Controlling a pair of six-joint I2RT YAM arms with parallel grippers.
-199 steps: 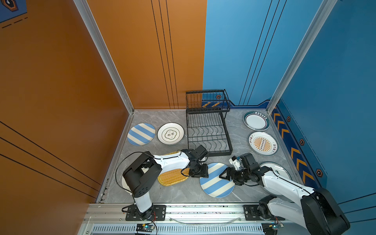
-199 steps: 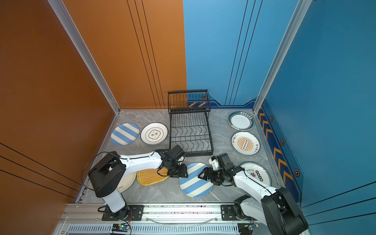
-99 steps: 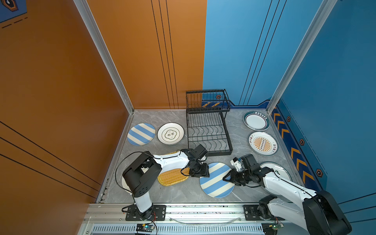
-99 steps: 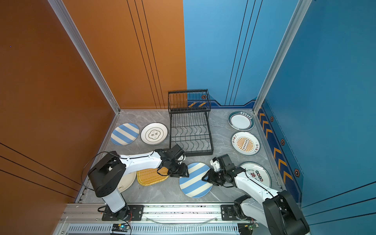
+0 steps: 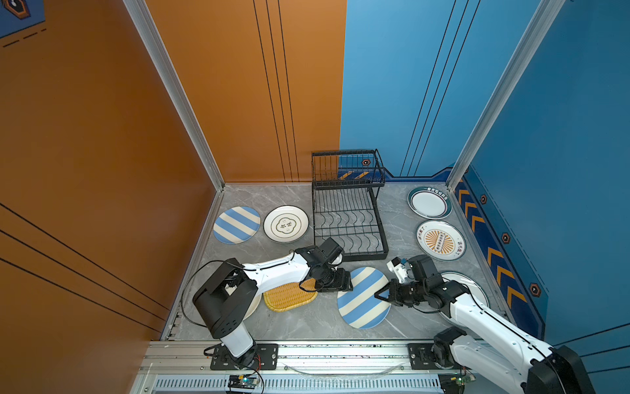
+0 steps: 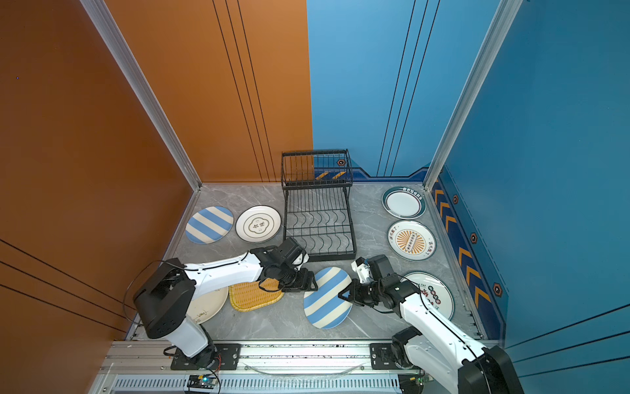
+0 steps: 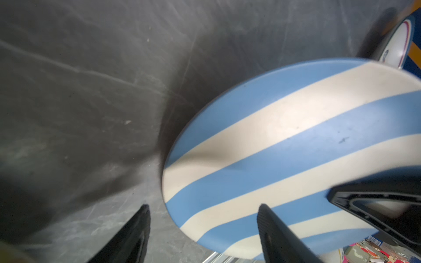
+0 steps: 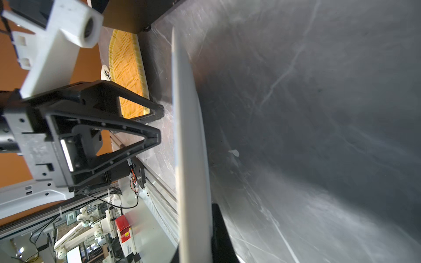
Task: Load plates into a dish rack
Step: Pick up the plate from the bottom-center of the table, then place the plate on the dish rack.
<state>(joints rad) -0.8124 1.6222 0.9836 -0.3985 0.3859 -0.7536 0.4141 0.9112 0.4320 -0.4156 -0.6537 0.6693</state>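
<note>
The right gripper (image 5: 380, 296) seems pinched on the right rim of the nearer striped plate (image 5: 362, 300), the left gripper (image 5: 346, 285) stands parted at its opposite edge, and the dish rack (image 5: 347, 218) lies just beyond.

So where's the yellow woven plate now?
In a top view the yellow plate lies near the front, partly under the left arm, left of the nearer striped plate.

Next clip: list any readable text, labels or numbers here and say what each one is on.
Teal-rimmed plate: characters along the rim, too small to read.
Sunburst plate: orange characters either side, too small to read.
Clover-pattern plate: two centre characters, blurred.
Red box beyond the table: print, blurred.
Nothing else legible.
</note>
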